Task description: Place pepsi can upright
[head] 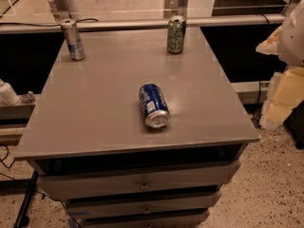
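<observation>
Drawers (142,185); glossy pepsi can (153,105) lying sideways; pincer (284,91) right.

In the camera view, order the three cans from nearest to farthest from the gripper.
The gripper is at the right edge.
1. pepsi can, lying front centre, and green can, back right: too close to call.
2. silver-and-blue can, back left.

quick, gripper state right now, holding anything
gripper: at the right edge, beside the table; open, holding nothing. It is well apart from the pepsi can, which lies on its side.
</observation>
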### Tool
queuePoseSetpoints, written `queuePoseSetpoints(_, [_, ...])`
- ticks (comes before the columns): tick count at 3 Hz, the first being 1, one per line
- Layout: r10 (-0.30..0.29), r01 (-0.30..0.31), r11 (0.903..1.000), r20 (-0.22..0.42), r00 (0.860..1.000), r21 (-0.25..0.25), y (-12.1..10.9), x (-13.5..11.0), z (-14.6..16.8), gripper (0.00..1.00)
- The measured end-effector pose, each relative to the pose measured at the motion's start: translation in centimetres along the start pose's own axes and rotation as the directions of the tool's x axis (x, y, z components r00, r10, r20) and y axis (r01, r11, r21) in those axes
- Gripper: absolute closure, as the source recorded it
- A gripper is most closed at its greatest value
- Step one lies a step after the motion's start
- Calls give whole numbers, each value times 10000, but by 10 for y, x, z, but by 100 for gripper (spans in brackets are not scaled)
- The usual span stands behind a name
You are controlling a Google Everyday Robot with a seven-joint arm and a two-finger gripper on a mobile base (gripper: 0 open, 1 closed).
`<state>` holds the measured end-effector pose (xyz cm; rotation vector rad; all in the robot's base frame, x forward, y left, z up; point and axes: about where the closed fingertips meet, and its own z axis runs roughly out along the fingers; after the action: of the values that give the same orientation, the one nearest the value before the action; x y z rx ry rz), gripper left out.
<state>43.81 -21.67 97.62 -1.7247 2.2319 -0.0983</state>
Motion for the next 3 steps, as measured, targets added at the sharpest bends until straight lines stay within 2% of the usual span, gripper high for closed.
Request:
queuePoseSetpoints(1, [0,0,10000,1,10000,0,0,0,0,0])
queuePoseSetpoints(2, [13,-13,10000,443,9990,-4,5,-6,4,0])
queuePoseSetpoints(3, [-1105,1121,9937,1347,9847,-49,29,-38,18,0])
